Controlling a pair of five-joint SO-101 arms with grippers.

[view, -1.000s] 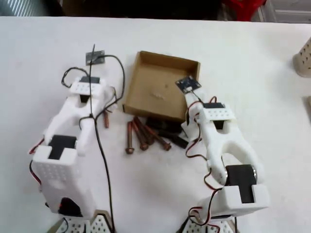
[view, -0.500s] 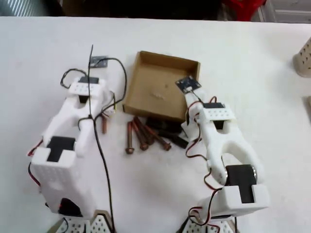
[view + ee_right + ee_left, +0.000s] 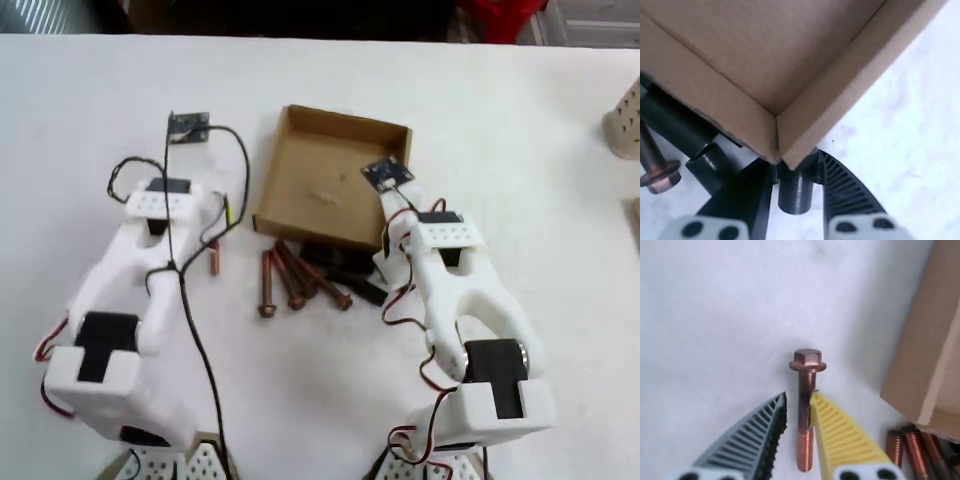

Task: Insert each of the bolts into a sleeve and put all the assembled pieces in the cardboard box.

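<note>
A copper bolt (image 3: 805,405) lies on the white table between my left gripper's (image 3: 797,402) fingers, against the yellow finger (image 3: 832,435) with a small gap to the grey one. That gripper is open. From above, this bolt (image 3: 214,258) sits left of the cardboard box (image 3: 330,175). Several more bolts (image 3: 295,275) and black sleeves (image 3: 345,270) lie in front of the box. My right gripper (image 3: 795,175) is shut on a black sleeve (image 3: 796,192) right at the box's near corner (image 3: 776,135).
More sleeves (image 3: 675,122) and a bolt head (image 3: 659,177) lie along the box wall. A beige perforated block (image 3: 625,120) stands at the right edge. Cables trail over the left arm (image 3: 185,290). Open table lies to the left and behind the box.
The left arm has drawn back and to the left, and the bolt between its fingers has slid a little toward the front edge. The right arm has not moved.
</note>
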